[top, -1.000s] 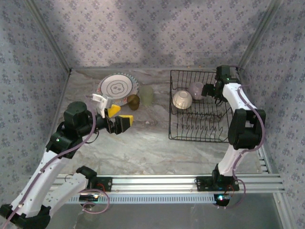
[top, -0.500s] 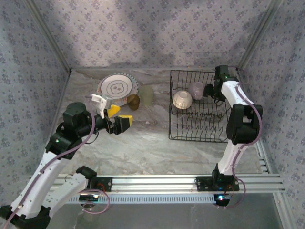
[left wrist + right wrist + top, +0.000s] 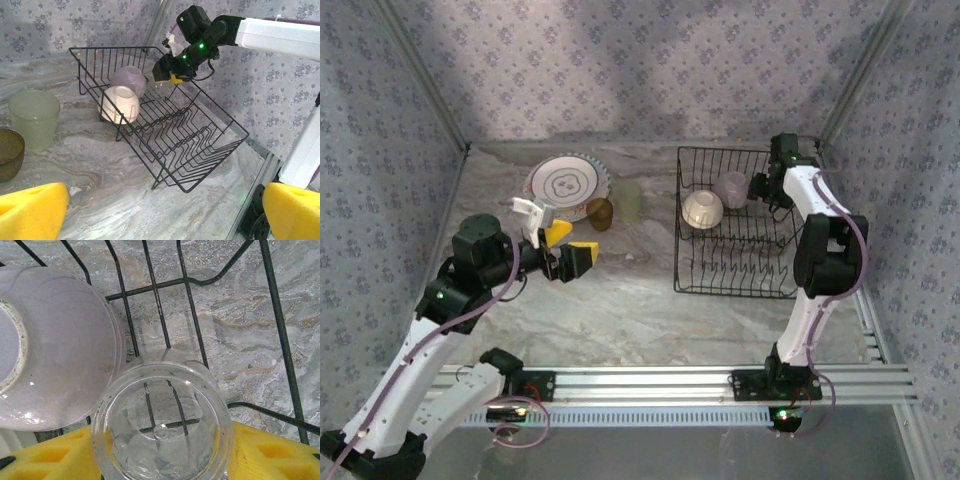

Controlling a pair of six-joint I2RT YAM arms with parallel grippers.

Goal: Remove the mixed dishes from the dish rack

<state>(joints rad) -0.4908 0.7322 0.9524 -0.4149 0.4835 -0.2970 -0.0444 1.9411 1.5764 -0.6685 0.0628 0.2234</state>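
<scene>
My right gripper [image 3: 160, 457] flanks 1 clear glass tumbler [image 3: 161, 410] in the black wire dish rack [image 3: 678, 250] (grip uncertain); next, pinch and lift. Left gripper [image 3: 570, 243] wide.

Grey marbled tabletop [image 3: 620, 300]; floral-patterned walls [image 3: 620, 70] around it; aluminium rail [image 3: 660, 385] along its near edge.

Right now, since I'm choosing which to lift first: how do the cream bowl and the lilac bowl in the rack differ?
Colour: the cream bowl is off-white; the lilac bowl is pale purple. Place: the cream bowl sits by the dish rack's left wall; the lilac bowl sits farther back, next to a clear glass. Both show their outsides, not their openings.
</scene>
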